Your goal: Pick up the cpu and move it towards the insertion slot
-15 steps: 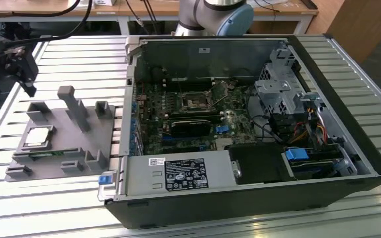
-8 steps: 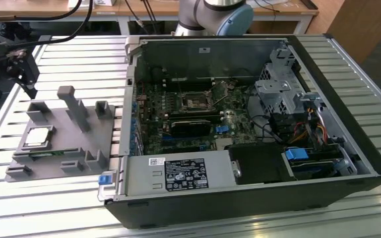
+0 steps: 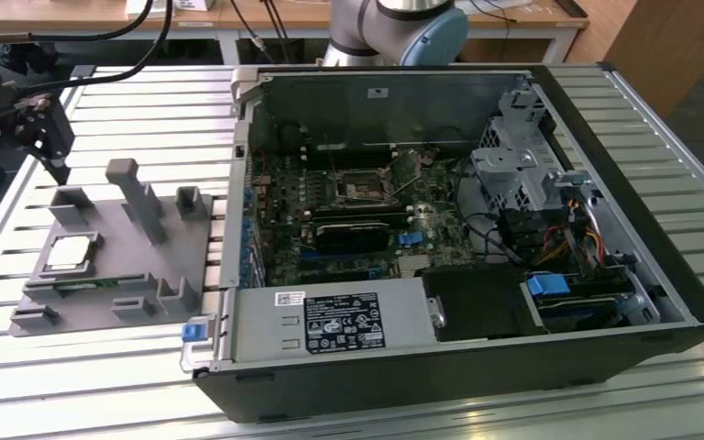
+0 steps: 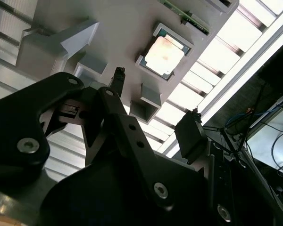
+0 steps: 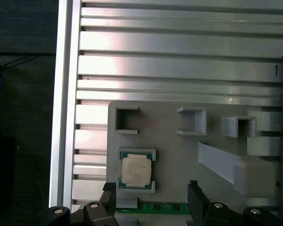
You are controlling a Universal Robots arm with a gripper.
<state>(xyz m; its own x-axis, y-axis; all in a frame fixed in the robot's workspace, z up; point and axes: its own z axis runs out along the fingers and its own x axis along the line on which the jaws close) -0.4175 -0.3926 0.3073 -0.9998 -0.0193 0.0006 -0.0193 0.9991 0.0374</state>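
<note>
The cpu is a small silvery square chip lying flat in a recess of the grey plastic holder, at the exterior view's left. In both wrist views the cpu rests in that recess, untouched. My gripper hangs above the table beyond the holder, apart from the chip. Its black fingers stand open with nothing between them, as my gripper shows in both wrist views. The insertion slot is the metal-framed black square on the motherboard inside the open computer case.
A green memory stick lies in the holder beside the chip. Upright grey posts rise from the holder. The ribbed metal table carries everything. The case wall stands between holder and motherboard. The arm's base is behind the case.
</note>
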